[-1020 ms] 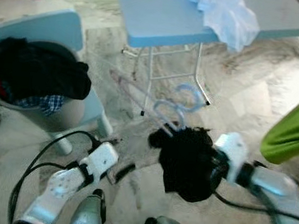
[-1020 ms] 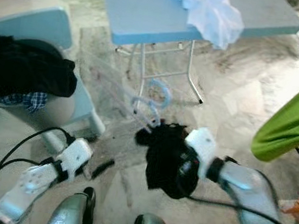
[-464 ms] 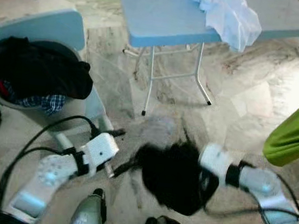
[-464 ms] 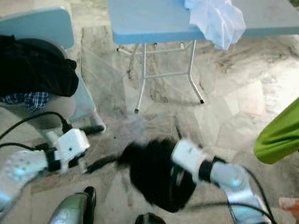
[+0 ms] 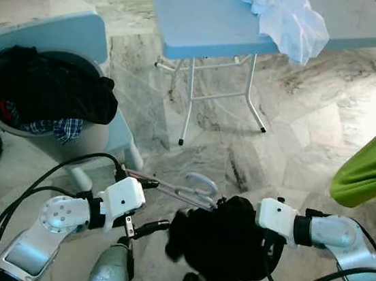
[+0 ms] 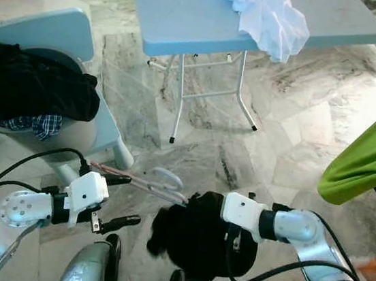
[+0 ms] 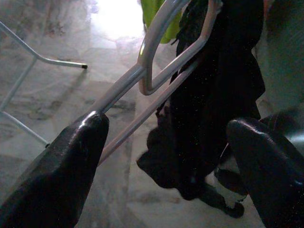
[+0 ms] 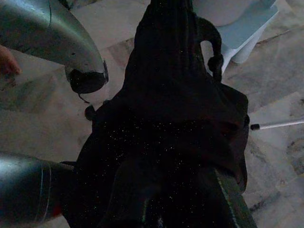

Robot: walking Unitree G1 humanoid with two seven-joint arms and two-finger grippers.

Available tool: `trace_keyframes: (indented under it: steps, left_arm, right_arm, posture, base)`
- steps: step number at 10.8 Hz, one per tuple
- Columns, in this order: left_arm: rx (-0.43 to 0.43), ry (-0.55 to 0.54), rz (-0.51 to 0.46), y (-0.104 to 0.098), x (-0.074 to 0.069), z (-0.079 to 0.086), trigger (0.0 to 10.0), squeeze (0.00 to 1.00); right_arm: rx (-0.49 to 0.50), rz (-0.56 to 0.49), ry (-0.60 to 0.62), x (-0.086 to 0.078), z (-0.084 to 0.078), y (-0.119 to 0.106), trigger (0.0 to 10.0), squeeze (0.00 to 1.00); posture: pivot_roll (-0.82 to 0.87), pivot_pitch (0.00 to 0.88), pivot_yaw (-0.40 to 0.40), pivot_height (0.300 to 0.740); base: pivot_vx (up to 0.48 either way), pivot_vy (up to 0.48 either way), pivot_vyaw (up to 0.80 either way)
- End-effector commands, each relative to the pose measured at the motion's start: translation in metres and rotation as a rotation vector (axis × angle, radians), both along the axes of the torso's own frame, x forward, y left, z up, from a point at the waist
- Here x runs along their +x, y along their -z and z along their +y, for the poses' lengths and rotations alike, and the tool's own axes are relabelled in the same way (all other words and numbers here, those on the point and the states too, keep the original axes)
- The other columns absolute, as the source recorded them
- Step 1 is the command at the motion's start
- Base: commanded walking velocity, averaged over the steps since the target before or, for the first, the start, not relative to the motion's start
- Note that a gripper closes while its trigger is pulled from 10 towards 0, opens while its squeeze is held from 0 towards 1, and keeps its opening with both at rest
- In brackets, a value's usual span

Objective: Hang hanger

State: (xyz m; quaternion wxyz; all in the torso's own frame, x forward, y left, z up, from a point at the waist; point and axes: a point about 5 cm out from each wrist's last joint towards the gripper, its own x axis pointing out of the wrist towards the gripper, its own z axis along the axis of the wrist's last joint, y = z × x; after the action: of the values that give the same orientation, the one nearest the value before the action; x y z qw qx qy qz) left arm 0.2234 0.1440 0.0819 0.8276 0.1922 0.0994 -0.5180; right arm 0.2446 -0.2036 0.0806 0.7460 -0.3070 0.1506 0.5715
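— Marble floor [image 5: 293,126] lay under me, the blue bench [image 5: 209,20] ahead. Where was the hanger?

— The hanger [image 5: 193,186] hung low between my arms. My left claw [image 7: 166,156] stood wide open, one finger touching the hanger. My right claw [image 5: 259,235] was buried in the black garment [image 5: 221,237]; I couldn't tell its grip.

— Advice?

— I judged it best to close left first, then lift level.

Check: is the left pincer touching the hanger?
Touching. The left wrist view shows the hanger resting against one finger of the left pincer.
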Motion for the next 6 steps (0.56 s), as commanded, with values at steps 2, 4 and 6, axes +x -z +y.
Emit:
trace_keyframes:
  steps: [2,4,6]
  left_arm:
    - [-0.031,0.037,-0.026,-0.014,0.000,-0.009,10.0,0.00]
    - [-0.006,0.062,0.015,-0.006,-0.009,-0.009,10.0,0.00]
    - [-0.014,0.043,0.003,-0.010,-0.009,-0.008,10.0,0.00]
  right_arm:
    - [-0.089,-0.049,0.037,0.010,-0.005,0.008,10.0,0.00]
    - [-0.026,-0.111,0.164,0.026,-0.002,0.005,10.0,0.00]
    - [-0.077,-0.079,0.100,0.017,-0.009,0.011,10.0,0.00]
  posture:
    - [0.01,0.224,-0.053,0.740]
    - [0.01,0.225,-0.052,0.740]
    - [0.01,0.227,-0.052,0.740]
  base:
    - [0.000,0.000,0.00]
    - [0.000,0.000,0.00]
    - [0.000,0.000,0.00]
